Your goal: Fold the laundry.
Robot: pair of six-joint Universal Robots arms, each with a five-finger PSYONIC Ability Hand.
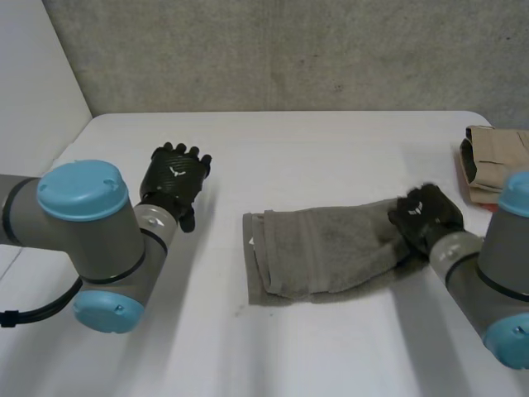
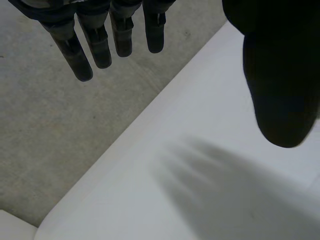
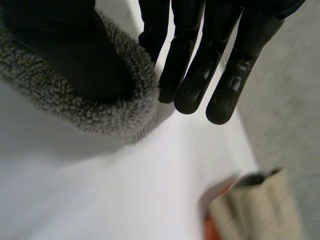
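In the head view a grey towel lies folded into a long strip on the white tabletop, right of the middle and nearer the front edge. The right hand sits on the towel's right end. The left hand hangs over the left part of the tabletop, well apart from the towel. A folded piece of brown cardboard lies at the right edge.

In the left wrist view the left hand has straight, spread fingers and holds nothing. The tabletop's rounded corner is below it.

In the right wrist view the towel's edge wraps round the thumb of the right hand. Its nearly straight fingers close against the cloth in a pinch. The cardboard lies on the tabletop beyond the fingertips.
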